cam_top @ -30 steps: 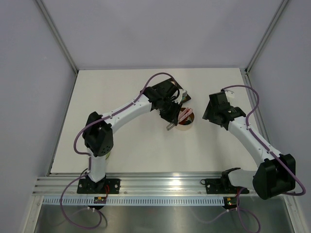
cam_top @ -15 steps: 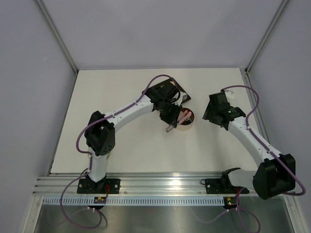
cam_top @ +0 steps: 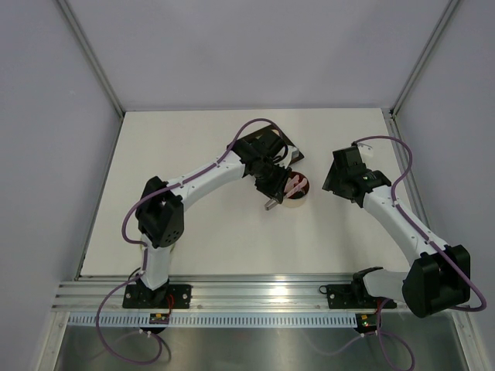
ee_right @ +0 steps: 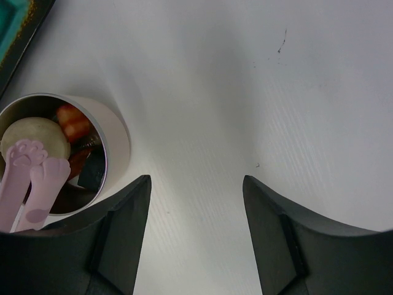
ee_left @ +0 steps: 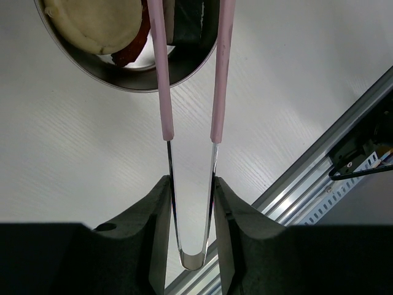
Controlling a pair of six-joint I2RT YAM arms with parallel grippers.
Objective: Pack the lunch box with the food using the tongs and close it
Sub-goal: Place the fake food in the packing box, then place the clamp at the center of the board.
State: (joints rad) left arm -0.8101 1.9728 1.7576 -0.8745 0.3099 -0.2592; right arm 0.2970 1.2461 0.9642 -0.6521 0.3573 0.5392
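Left jaws (ee_left: 191, 187) clamp the steel shanks of the tongs (ee_left: 161, 74) from both sides. The pink arms stand slightly parted, their paw-shaped tips inside the lunch box (ee_right: 116, 147), with nothing visibly pinched between them. The box stands upright on the white surface (cam_top: 193, 224), just beside the teal tray (ee_right: 9, 24). Right jaws (ee_right: 195, 196) are spread wide and empty, hovering near the box on its right without touching it. The step in hand is judged to be picking a piece out of the box. Done well, the squeeze is eased only enough for the arms to spring apart, never so far that the tongs slip. The tips are then closed on the piece and lifted straight up, clear of the rim, so the box is not tipped. Count: one box, one pair of tongs, one tray (corner only). Food visible in the box: one beige ball (ee_right: 34, 138), one red-orange piece (ee_right: 72, 121), one dark red slice (ee_left: 132, 52) and one dark block (ee_right: 92, 172). Anything under the tips is hidden. No lid appears in any view.
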